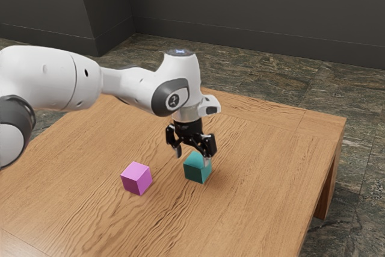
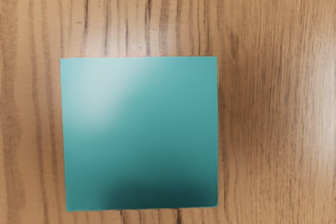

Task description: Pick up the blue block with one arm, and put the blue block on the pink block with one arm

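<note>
Near the middle of the wooden worktop [image 1: 271,167] sits the blue block [image 1: 197,170], which renders as a teal shade, flat on the wood with one corner turned toward the camera of the exterior view. Directly over it hangs the black claw [image 1: 194,155], pointing straight down from the white arm [image 1: 126,85] that reaches in from the exterior view's left. Its two fingers stand wide apart, one to each side of the block's upper edge. The finger on the exterior view's right looks level with the block's top corner, though I cannot tell whether it touches. The other finger hangs clear of the block on the exterior view's left, so nothing is gripped. The pink block [image 1: 136,178] rests on the same worktop, toward the exterior view's left of the blue one and slightly nearer the camera. The two are apart, with bare wood between them. From the wrist view, the blue block [image 2: 139,132] shows its square top face right under the hand, with a dark shadow along one edge and wood grain [image 2: 273,103] all around it. Beyond the worktop lies a dark stone floor [image 1: 289,70].
</note>
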`<state>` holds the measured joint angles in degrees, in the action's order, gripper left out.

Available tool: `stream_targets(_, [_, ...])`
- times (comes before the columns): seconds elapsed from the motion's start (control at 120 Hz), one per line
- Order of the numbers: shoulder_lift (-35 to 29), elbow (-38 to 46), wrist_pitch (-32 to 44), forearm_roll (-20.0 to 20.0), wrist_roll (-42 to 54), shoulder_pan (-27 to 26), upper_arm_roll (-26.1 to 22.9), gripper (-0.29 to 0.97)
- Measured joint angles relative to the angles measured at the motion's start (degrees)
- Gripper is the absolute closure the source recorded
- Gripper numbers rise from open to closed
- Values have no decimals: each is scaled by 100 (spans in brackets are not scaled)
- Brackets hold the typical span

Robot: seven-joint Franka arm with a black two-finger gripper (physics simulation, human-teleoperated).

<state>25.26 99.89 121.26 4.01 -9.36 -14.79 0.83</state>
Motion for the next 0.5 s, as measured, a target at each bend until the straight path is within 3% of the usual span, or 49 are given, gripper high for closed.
stream_targets(0.5, [393, -207, 220, 108, 808, 211, -91, 0])
